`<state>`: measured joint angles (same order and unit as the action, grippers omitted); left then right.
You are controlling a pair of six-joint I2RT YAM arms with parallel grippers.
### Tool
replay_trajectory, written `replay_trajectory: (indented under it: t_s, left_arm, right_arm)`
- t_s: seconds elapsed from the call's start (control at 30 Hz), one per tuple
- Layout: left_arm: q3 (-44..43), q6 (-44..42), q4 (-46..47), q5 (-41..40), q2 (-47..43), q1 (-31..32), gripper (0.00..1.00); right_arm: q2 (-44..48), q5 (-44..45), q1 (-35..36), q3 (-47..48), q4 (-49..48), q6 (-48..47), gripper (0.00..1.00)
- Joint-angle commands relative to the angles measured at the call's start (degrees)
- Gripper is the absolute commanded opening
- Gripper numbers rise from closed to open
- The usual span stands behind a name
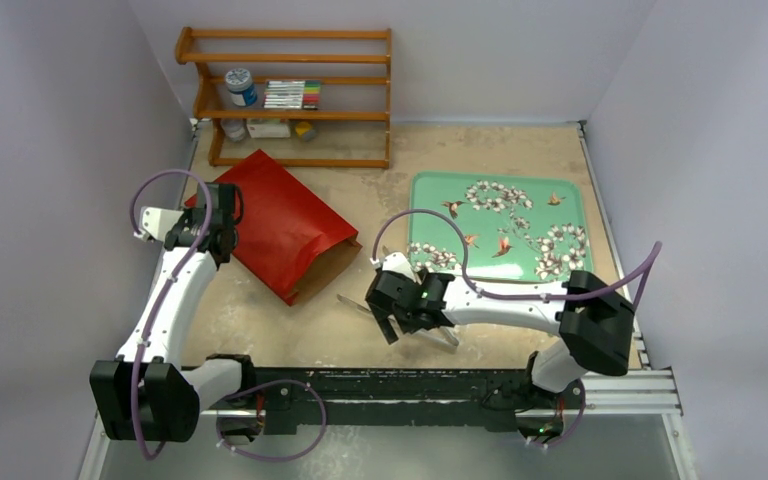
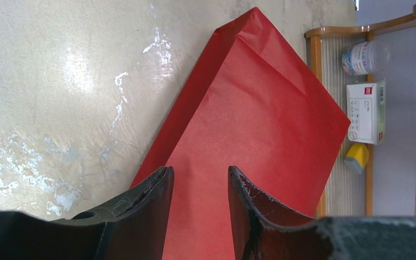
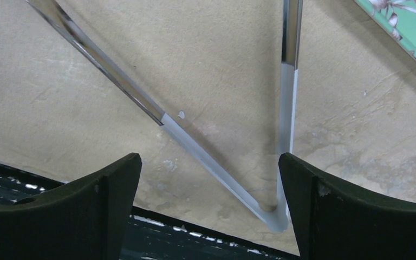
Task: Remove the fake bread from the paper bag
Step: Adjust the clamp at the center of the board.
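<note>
Tools: right tool (image 3: 209,162) spread fully, gripping nothing, straddling the bend of the tongs (image 3: 288,97) lying flat on the surface (image 1: 290,340) just off the tray's (image 1: 425,215) near-left corner; left tool (image 2: 199,173) part-way spread over the closed end of the bag (image 2: 260,108), left of the tray. Not pinching the paper or pressing it down, merely hovering. No bread in sight anywhere; judged to be inside the bag, lying on its side with the brown mouth turned toward the tray's near-left corner. Likely trouble first at the tongs: thin, slick metal flat against the surface, so a risk of scraping the surface if closed too low, and of squirting the bend out or skidding it away from the tray if closed too high. Also a risk of clamping both arms together and losing the spring needed to open them. Then at the bag: light, glossy, easily shoved away from the tray by tongs pushing in unless truly pinned at the closed end; with the mouth nearly flat, a chance of snagging the rim or tearing paper. Reaching in blind, a chance of pinching kraft lining instead of bread.
</note>
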<state>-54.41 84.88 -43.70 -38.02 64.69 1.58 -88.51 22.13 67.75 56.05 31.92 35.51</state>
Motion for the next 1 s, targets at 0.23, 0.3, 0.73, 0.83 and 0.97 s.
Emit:
replay_trajectory:
  t_s: [0.23, 0.3, 0.73, 0.83, 0.97]
  left_arm:
    - [-1.1, 1.0, 2.5, 0.6, -1.6, 0.3, 0.42]
    - [-1.0, 1.1, 2.5, 0.6, -1.9, 0.4, 0.42]
    - [-1.4, 2.7, 2.2, 0.1, -2.0, 0.9, 0.42]
    - [-1.3, 2.8, 1.9, -0.2, -2.0, 1.0, 0.42]
    - [-1.4, 2.7, 1.7, -0.8, -2.0, 1.1, 0.42]
  right_arm:
    - [0.1, 0.5, -5.4, 1.2, 3.7, -1.5, 1.0]
    - [-0.3, 0.0, -6.6, 1.3, 3.4, -2.9, 1.0]
    - [-2.7, -10.8, -8.0, -0.1, -0.7, -9.2, 1.0]
    - [-4.4, -10.4, -8.3, 0.0, -0.6, -9.2, 1.0]
    - [-4.5, -9.4, -9.5, 0.1, -0.5, -9.1, 1.0]
